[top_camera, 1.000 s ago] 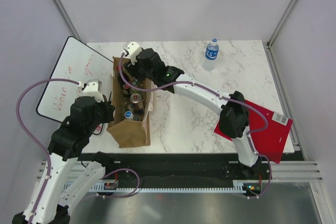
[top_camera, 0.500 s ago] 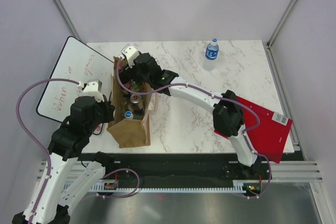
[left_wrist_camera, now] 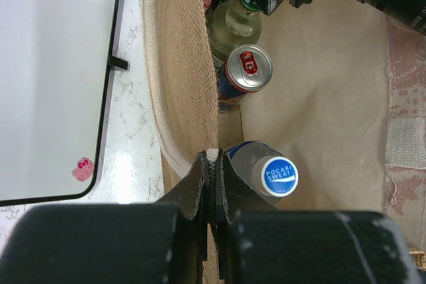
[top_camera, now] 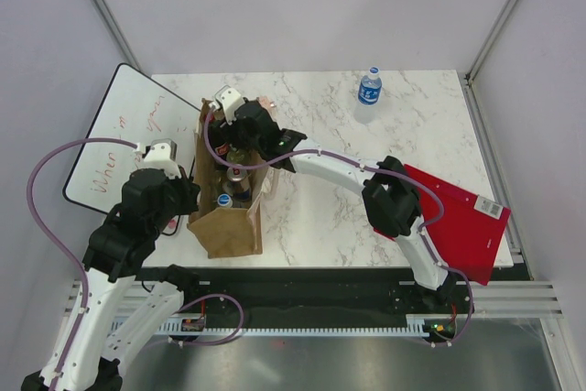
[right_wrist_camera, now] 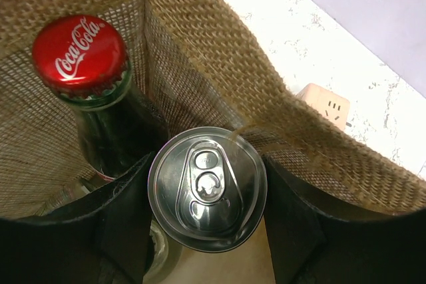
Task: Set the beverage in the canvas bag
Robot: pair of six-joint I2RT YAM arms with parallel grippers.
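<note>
The canvas bag (top_camera: 229, 222) stands upright at the table's near left, its woven wall (right_wrist_camera: 200, 51) close around my right gripper. My right gripper (right_wrist_camera: 208, 194) is shut on a beverage, a silver can (right_wrist_camera: 208, 184), and holds it upright inside the bag's far end (top_camera: 240, 130). A Coca-Cola bottle (right_wrist_camera: 83, 54) stands just beside the can. My left gripper (left_wrist_camera: 214, 159) is shut on the bag's left rim (left_wrist_camera: 183, 98). A Pocari Sweat bottle (left_wrist_camera: 278, 175), a red-topped can (left_wrist_camera: 247, 68) and a green glass bottle (left_wrist_camera: 239, 21) stand inside.
A water bottle (top_camera: 369, 89) stands at the table's far right. A whiteboard (top_camera: 114, 135) lies left of the bag. A red folder (top_camera: 462, 226) hangs over the right near edge. A pink power socket (right_wrist_camera: 324, 104) lies on the marble behind the bag.
My right gripper has moved a little left and down into the bag's far end with the can. The left gripper has stayed on the rim.
</note>
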